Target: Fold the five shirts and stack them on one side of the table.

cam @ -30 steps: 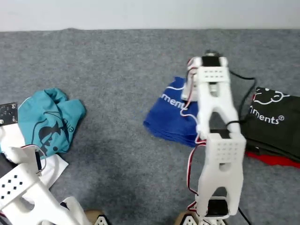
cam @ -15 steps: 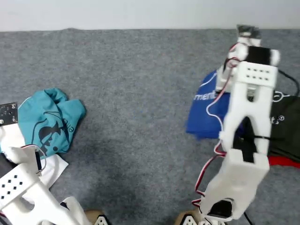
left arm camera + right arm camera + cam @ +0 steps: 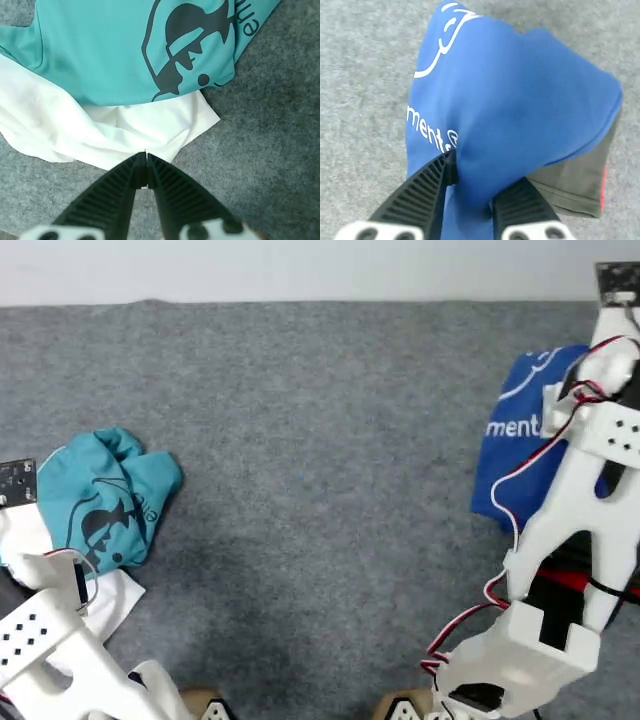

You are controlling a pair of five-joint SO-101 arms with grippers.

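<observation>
R tool [image 3: 479, 172] w/ blue shirt [image 3: 520, 100] over dark shirt [image 3: 572, 187]

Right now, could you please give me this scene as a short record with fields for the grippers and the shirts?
left gripper: shut, tips at the white shirt's edge
right gripper: shut on the blue shirt
blue shirt: folded, held over the black shirt at the table's right side
black shirt: under the blue one, on the red shirt
red shirt: lowest, edge showing
teal shirt: crumpled, on the white shirt, left side
white shirt: unfolded
table: grey
</observation>
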